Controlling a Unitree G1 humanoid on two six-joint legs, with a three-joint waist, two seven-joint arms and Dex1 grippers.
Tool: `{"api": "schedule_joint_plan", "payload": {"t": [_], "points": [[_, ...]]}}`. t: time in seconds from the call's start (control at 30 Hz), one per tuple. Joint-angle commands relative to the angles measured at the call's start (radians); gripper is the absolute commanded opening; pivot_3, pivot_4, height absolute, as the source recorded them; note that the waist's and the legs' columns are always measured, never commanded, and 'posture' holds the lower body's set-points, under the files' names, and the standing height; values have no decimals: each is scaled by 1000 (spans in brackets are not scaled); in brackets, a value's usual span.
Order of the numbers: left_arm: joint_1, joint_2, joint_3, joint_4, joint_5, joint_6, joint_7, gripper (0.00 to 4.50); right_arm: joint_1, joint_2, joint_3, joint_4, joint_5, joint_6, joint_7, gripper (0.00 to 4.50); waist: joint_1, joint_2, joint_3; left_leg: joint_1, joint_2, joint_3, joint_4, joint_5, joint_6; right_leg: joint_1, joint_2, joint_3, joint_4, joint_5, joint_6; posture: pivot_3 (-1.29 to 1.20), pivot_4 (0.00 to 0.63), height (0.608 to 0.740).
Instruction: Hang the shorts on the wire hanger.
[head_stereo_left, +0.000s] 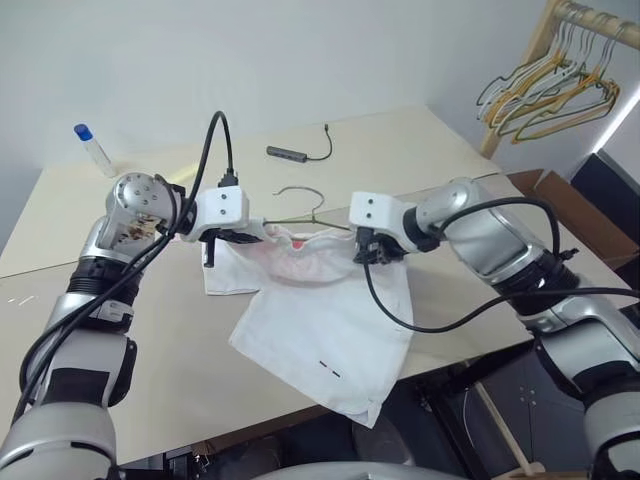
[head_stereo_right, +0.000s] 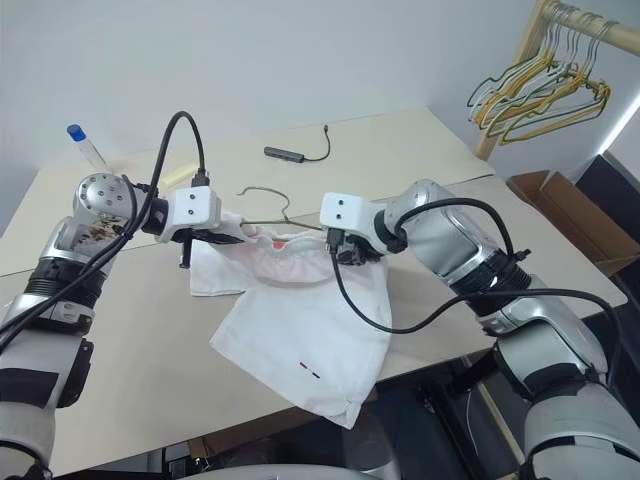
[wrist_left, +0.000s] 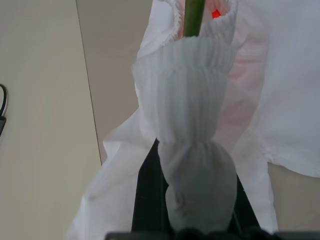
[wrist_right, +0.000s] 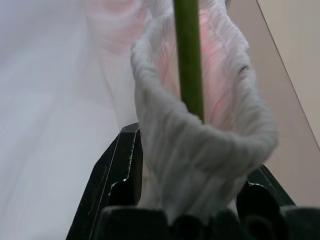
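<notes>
The white shorts (head_stereo_left: 320, 330) lie on the beige table (head_stereo_left: 150, 340), with the waistband lifted off it between my two grippers. My left gripper (head_stereo_left: 262, 232) is shut on the left end of the gathered waistband (wrist_left: 192, 100). At the right end my right gripper (head_stereo_left: 365, 252) is shut on the bunched waistband (wrist_right: 200, 150), its black fingers (wrist_right: 122, 170) pressing both sides. The thin grey-olive wire hanger (head_stereo_left: 300, 192) runs inside the waist opening from one gripper to the other, its hook sticking out behind. Its wire (wrist_right: 189, 60) passes through the fabric loop. The legs hang toward the table's front edge.
A bottle with a blue cap (head_stereo_left: 93, 148) stands at the far left of the table. A dark adapter with a cable (head_stereo_left: 290, 152) lies at the back. A wooden rack with bunched yellow and green hangers (head_stereo_left: 550, 90) stands at the right, above a cardboard box (head_stereo_left: 560, 200).
</notes>
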Motion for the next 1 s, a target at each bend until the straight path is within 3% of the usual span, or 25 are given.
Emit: {"api": "schedule_joint_plan", "payload": {"t": [0.03, 0.07, 0.43, 1.0], "points": [[-11, 3, 49, -35, -61, -26, -15, 0, 11, 3, -77, -33, 29, 2, 31, 1781, 0, 0, 0, 0, 0, 0, 0, 0, 0, 0, 0, 0, 0, 0, 0, -226, 0, 740], [-14, 2, 52, -31, -70, -24, -24, 0, 24, 4, -99, -41, 47, 21, 38, 1781, 0, 0, 0, 0, 0, 0, 0, 0, 0, 0, 0, 0, 0, 0, 0, -226, 0, 740], [-34, -24, 41, 15, -72, -43, -59, 3130, 108, -9, -189, -145, 76, 79, 17, 1781, -14, 0, 0, 0, 0, 0, 0, 0, 0, 0, 0, 0, 0, 0, 0, -267, 0, 740], [71, 5, 25, -35, -46, -49, -95, 3130, 148, 28, -104, -76, -10, 47, 1, 1781, -35, 0, 0, 0, 0, 0, 0, 0, 0, 0, 0, 0, 1, 0, 0, -243, 0, 740]]}}
